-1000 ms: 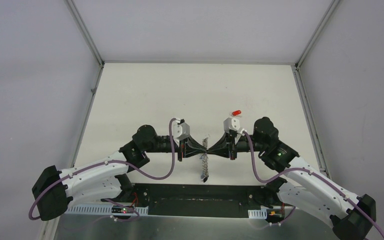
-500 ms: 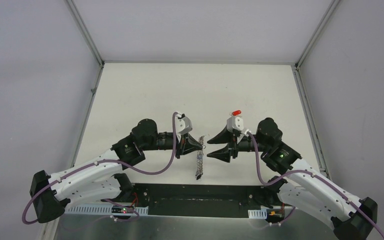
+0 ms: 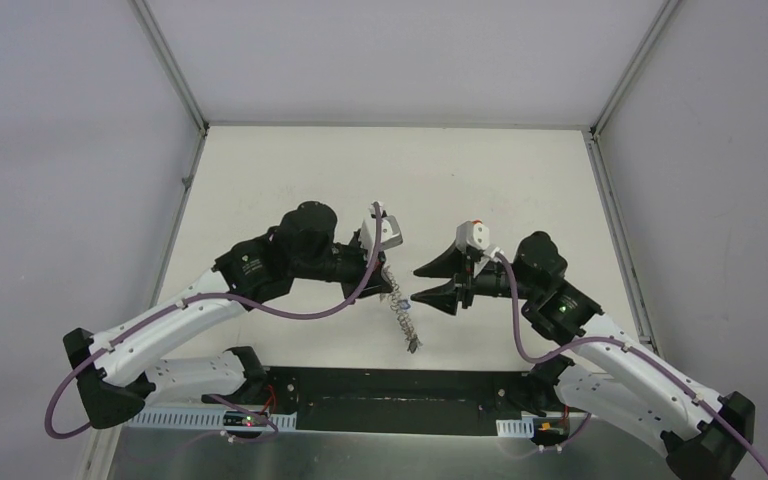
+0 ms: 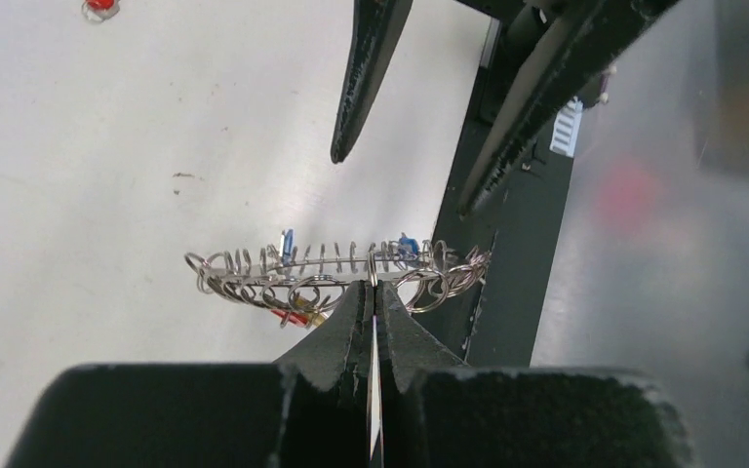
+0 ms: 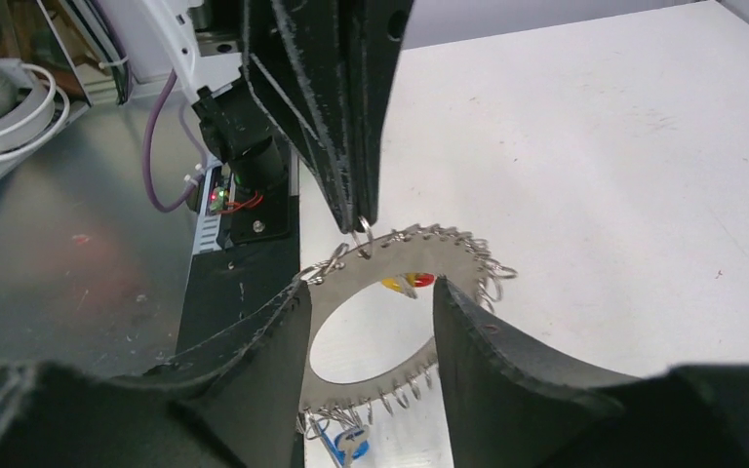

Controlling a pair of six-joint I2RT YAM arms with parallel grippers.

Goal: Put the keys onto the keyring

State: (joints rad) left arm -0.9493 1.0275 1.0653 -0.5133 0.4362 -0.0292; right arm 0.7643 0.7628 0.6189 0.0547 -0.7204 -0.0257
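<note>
Left gripper [image 4: 374, 286] clamps the keyring [image 4: 283, 269] by its rim. Right gripper [image 5: 371, 292] faces it, half open and empty. Red key [image 4: 100, 7] lies beyond.

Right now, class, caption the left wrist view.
Left gripper, jaws shut, holds the keyring edge-on; the right gripper's jaws stand open beyond.

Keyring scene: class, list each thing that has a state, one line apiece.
Left claw: shut on a keyring rim loop.
Right claw: open, holding nothing.
Keyring: hanging from left claw.
Red-tagged key: lying loose, off the ring.
Blue-tagged key: hanging at keyring's rim.
</note>
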